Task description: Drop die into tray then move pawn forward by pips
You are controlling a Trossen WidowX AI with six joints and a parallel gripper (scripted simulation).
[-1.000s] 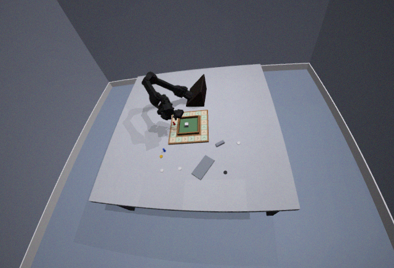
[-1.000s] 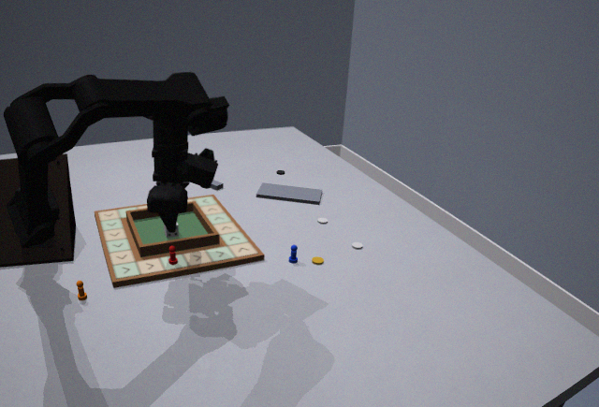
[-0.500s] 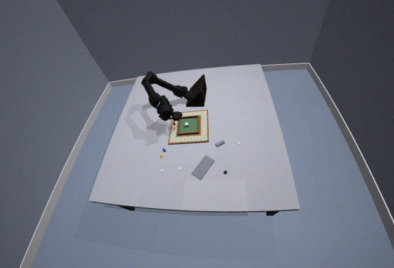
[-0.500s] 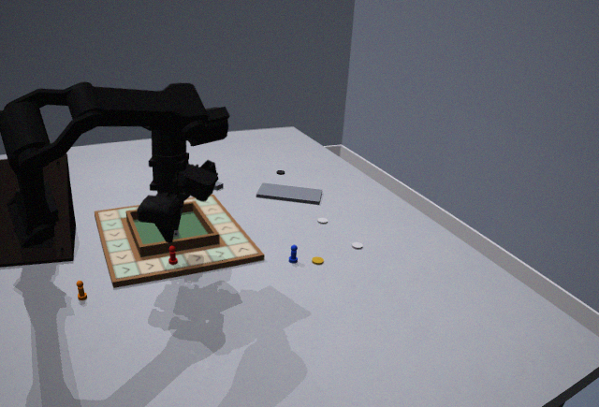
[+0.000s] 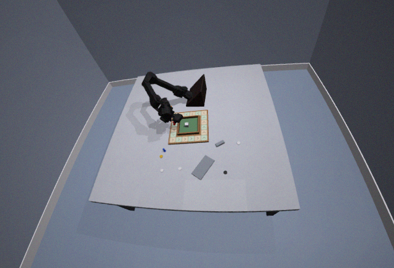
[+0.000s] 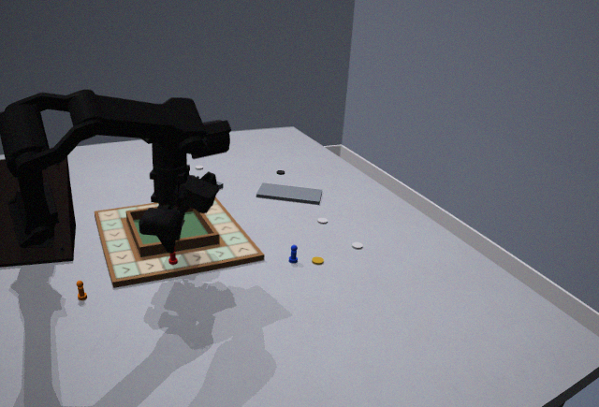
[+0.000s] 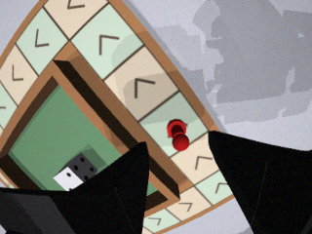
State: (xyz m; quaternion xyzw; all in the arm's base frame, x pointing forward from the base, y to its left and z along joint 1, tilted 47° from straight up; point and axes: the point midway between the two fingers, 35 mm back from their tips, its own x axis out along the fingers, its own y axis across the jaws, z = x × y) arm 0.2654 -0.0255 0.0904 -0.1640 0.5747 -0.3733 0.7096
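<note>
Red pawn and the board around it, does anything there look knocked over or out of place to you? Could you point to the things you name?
Nothing stands out: the red pawn (image 6: 173,258) (image 7: 178,134) is upright on a green square, and the die (image 5: 186,124) (image 7: 75,172) lies inside the tray (image 5: 199,125) (image 6: 180,244) (image 7: 104,104).

We look down on a big pale table (image 5: 248,115) with a dark wedge-shaped block (image 5: 197,94) near its back edge. A black arm (image 5: 148,90) bends out from beside the block, and its gripper end hangs over one corner of the game board (image 5: 188,142). Little arrows mark the board's squares. In the green tray (image 5: 192,129) we see a white die (image 5: 186,124). A bit of red (image 5: 173,123) peeks out by the gripper end. We also spot a blue piece (image 5: 164,150) near a yellow disc (image 5: 161,156), a big gray slab (image 5: 202,167), a small gray bar (image 5: 220,143) and a black disc (image 5: 225,172).
</note>
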